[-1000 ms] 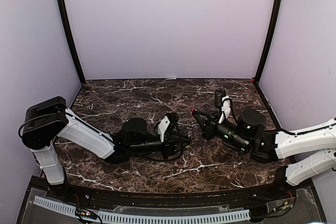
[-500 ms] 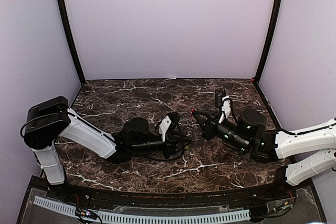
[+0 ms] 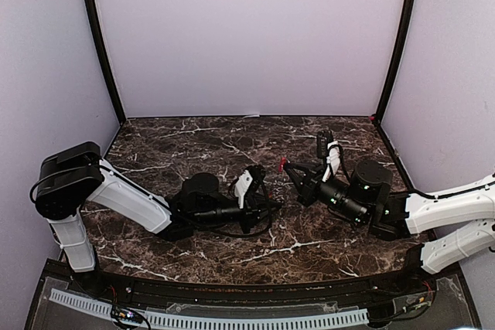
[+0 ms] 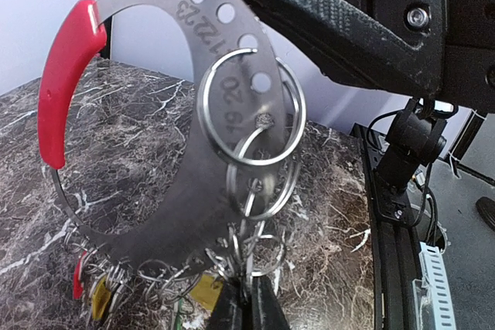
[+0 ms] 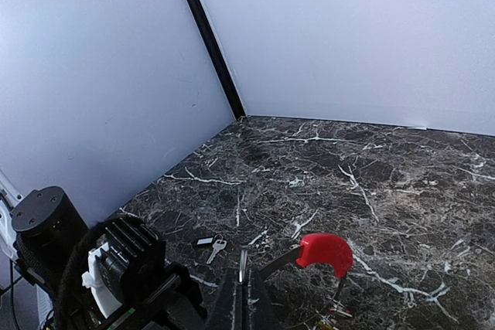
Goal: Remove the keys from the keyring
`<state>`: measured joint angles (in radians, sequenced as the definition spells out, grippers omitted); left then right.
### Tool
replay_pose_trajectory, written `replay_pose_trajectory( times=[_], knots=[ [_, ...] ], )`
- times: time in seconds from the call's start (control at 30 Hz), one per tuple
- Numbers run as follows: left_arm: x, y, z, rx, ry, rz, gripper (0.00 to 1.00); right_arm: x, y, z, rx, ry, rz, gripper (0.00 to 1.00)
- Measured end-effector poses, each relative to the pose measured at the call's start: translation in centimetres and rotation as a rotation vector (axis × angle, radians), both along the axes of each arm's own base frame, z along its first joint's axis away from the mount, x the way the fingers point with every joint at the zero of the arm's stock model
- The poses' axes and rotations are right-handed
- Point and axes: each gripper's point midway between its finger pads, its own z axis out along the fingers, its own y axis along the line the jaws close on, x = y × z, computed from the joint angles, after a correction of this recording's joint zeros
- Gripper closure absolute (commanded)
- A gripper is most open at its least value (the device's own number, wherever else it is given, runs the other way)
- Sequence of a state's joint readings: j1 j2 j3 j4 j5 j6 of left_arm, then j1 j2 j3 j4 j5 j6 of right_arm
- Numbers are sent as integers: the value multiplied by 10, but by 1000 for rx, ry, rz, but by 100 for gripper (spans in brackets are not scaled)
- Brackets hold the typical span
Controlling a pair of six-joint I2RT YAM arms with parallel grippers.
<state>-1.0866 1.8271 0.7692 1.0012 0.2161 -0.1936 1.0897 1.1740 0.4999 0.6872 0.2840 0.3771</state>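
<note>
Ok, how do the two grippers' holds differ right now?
The right gripper pinches the keyring by its flat upper end, holding it upright; the left gripper pinches a small split ring dangling beneath it. The right gripper grips at the top, the left gripper from underneath. Both are shut.

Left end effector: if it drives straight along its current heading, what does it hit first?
The keyring, its grey plate directly ahead. The left end effector is shut on small rings hanging from it. Beyond sits the right end effector, gripping the keyring's top; depth there is unclear.
</note>
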Motion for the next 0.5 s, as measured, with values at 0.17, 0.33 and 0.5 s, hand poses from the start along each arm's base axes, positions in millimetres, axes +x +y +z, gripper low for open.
replay_pose_trajectory(
  times=[0.17, 0.33, 0.5],
  knots=[
    [-3, 0, 0, -1, 11, -13, 100, 3, -3, -2, -8, 2, -18, 100],
    [-13, 0, 1, 1, 60, -60, 100, 14, -10, -13, -42, 24, -61, 100],
    [-22, 5, 1, 10, 136, -93, 100, 29, -16, -43, -84, 96, -90, 100]
  ],
)
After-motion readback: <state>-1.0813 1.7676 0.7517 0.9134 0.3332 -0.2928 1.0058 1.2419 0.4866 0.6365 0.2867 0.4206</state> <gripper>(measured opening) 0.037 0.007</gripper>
